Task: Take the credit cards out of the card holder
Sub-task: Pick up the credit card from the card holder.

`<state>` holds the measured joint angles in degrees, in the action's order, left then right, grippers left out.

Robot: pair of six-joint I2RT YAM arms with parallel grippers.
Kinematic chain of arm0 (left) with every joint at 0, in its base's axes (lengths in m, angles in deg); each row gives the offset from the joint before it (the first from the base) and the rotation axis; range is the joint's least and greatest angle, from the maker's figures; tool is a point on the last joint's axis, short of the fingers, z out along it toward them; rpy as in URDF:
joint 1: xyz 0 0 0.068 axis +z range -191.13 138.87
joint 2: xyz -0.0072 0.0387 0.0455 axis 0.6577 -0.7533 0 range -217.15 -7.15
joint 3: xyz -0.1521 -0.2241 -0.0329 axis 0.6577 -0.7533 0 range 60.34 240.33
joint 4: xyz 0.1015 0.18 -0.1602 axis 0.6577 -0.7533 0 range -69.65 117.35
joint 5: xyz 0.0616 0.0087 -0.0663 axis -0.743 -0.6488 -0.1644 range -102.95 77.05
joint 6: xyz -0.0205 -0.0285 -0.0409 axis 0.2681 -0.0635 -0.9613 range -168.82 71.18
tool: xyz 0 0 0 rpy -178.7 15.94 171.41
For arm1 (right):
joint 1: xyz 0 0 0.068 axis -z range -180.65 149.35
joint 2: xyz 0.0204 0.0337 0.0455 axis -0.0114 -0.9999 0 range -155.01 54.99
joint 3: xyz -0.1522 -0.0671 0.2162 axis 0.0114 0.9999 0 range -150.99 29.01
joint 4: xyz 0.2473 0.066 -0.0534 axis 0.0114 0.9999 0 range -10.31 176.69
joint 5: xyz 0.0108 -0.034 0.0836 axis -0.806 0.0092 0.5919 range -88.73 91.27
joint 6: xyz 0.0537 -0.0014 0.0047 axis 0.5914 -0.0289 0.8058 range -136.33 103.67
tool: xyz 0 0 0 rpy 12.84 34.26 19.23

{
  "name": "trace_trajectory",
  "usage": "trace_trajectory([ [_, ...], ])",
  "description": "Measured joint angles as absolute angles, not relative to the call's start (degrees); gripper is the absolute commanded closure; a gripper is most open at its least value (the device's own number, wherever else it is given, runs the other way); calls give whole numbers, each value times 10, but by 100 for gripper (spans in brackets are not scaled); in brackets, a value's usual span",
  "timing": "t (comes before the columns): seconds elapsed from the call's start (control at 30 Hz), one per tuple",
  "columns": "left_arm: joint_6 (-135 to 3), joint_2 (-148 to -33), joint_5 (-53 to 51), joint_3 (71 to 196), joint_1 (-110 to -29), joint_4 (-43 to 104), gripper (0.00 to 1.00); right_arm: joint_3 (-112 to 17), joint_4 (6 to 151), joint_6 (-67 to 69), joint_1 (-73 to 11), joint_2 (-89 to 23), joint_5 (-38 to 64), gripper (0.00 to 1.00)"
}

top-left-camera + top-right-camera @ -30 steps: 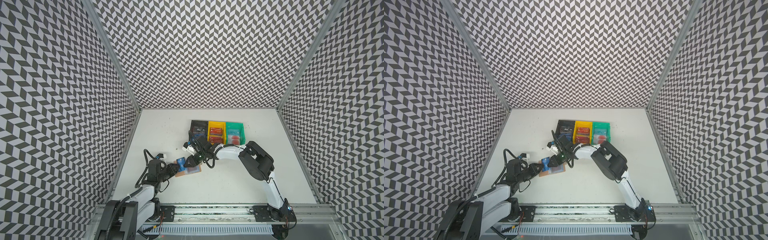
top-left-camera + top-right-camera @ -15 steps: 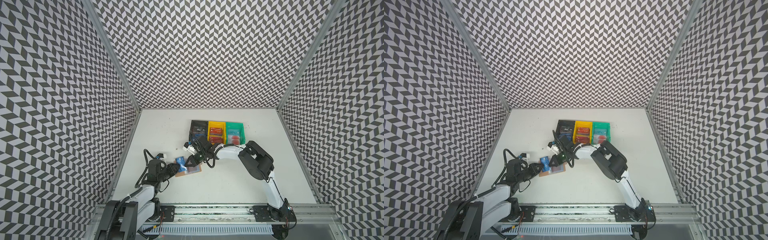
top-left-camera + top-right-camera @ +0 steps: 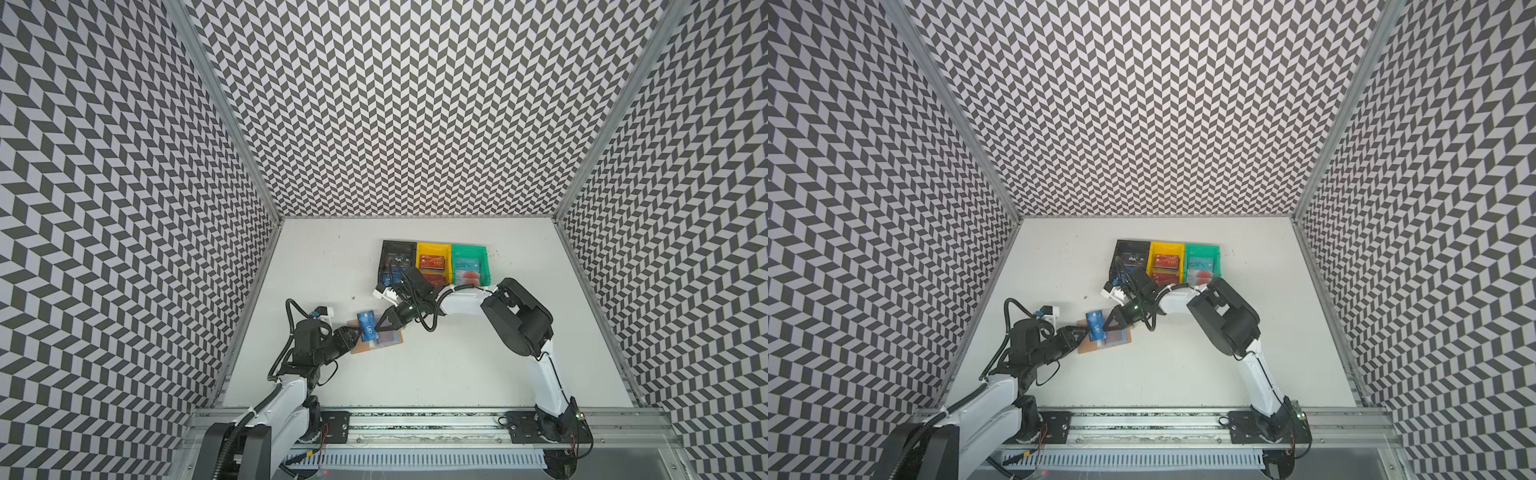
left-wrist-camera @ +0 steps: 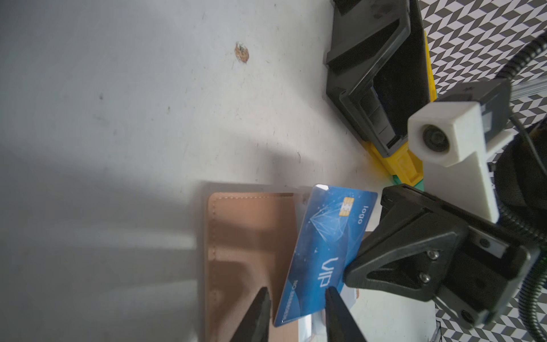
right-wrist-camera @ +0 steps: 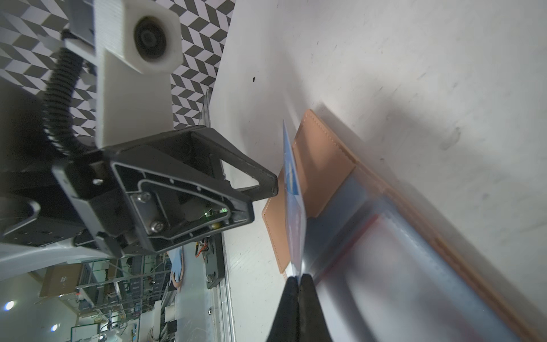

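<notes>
My right gripper is pinched tight on an edge of the blue card, my left gripper stands part-open astride its other end, and the card holder lies open just beneath both, so with this thin a bite I fear the card twists or slips out as I lift.

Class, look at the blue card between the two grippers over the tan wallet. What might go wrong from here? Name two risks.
1. The right gripper pinches only an edge of the blue card, while the left gripper, jaws apart, merely straddles it: the card might pivot or slip out.
2. The card hangs over the open card holder, so a drop would likely land on it.
</notes>
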<state>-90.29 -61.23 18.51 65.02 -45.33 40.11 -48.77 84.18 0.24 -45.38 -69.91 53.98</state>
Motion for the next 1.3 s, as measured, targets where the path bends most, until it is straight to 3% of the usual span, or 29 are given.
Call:
trace_trajectory([
  [0.8, -918, -637, 258, 650, -456, 478, 62, -488, 878, -33, -446, -699, 669, 100],
  [1.17, -918, -645, 259, 649, -465, 489, 80, -494, 872, -23, -442, -699, 678, 100],
  [1.3, -922, -644, 259, 648, -466, 499, 93, -494, 873, -15, -435, -700, 675, 100],
])
